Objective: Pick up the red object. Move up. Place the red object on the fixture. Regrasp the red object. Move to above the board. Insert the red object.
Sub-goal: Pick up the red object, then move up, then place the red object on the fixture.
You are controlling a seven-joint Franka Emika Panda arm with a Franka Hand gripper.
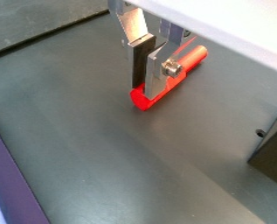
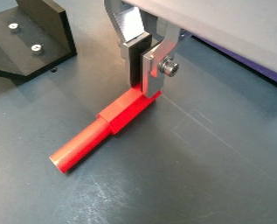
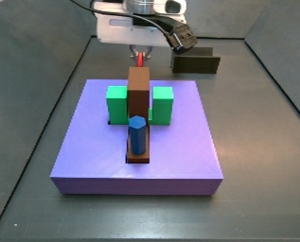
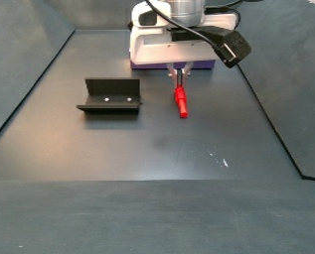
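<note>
The red object point(image 2: 100, 131) is a long bright red peg with a squared thicker end, lying flat on the dark floor; it also shows in a wrist view point(image 1: 187, 59) and in a side view point(image 4: 181, 102). My gripper point(image 2: 144, 87) is down at that squared end with its fingers close together on it, also seen in a wrist view point(image 1: 150, 87). The fixture point(image 4: 109, 97) stands apart on the floor, and shows in a wrist view point(image 2: 24, 39). The board point(image 3: 101, 151) carries two green blocks point(image 3: 116, 104), a brown bar point(image 3: 138, 95) and a blue peg point(image 3: 137, 134).
Dark enclosure walls point(image 3: 39, 85) rise on both sides of the floor. The board's purple edge point(image 1: 3, 188) lies close beside the gripper. The fixture's dark corner point(image 1: 274, 144) is on the other side of the red object.
</note>
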